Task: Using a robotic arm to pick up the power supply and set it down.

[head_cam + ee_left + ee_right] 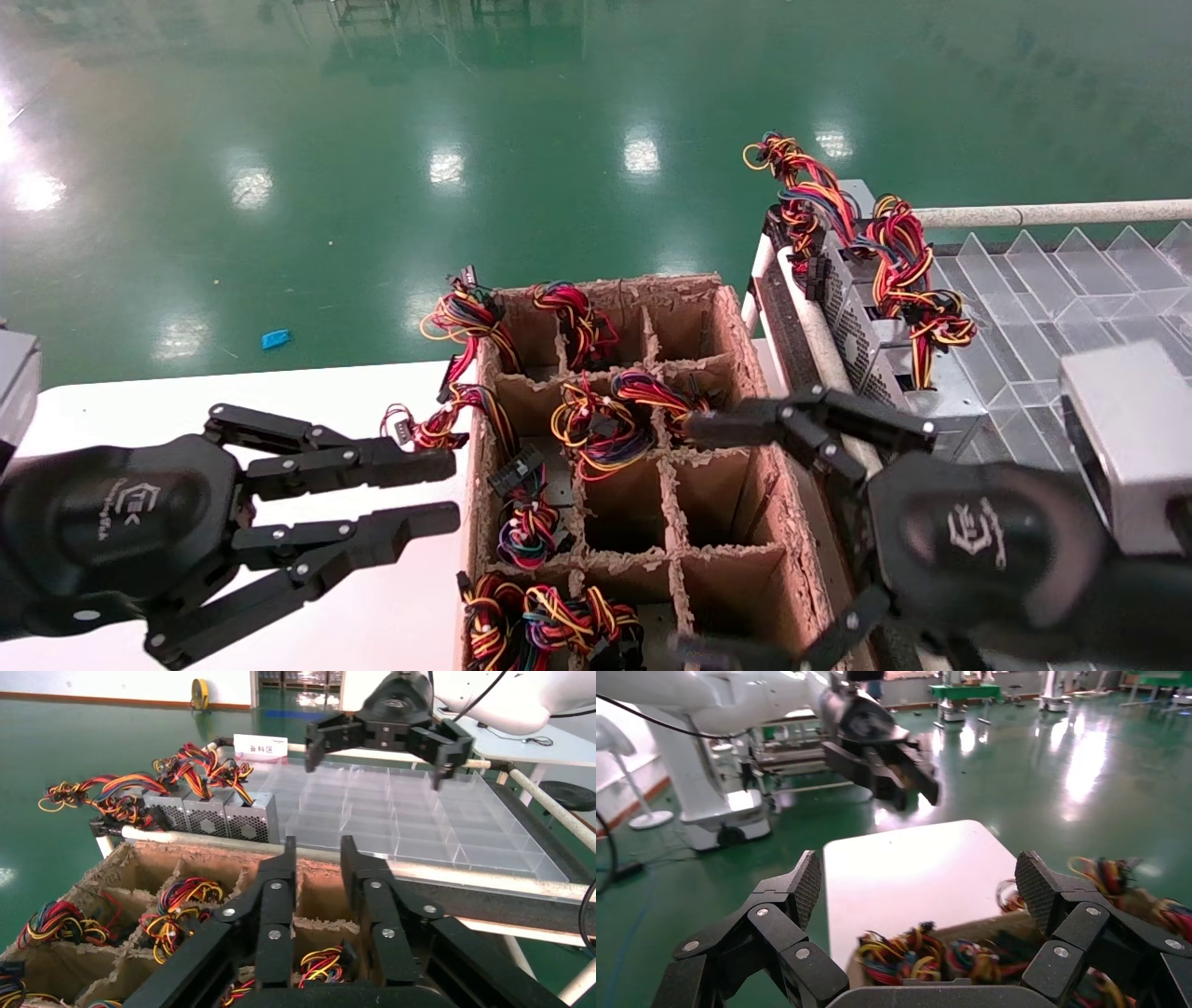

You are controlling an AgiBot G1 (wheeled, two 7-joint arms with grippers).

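Power supplies stand on end in the cells of a cardboard crate (pixel 745 335), and mostly their knotted wire bundles show. One red, yellow, blue and black bundle (pixel 596 431) lies near the crate's middle. My right gripper (pixel 689 539) hangs wide open over the crate's right cells with nothing between its fingers. In the right wrist view, my right gripper (pixel 921 878) has coloured bundles (pixel 898 955) below its spread jaws. My left gripper (pixel 449 491) hovers over the white table just left of the crate. In the left wrist view, it (pixel 318 846) is open with a narrow gap and holds nothing.
Three like grey boxes (pixel 211 815) with red, orange and yellow bundles (pixel 903 270) sit at the far end of a rack to the right. A clear plastic divider tray (pixel 1071 289) fills that rack. The white table (pixel 233 410) lies left of the crate, and green floor lies beyond.
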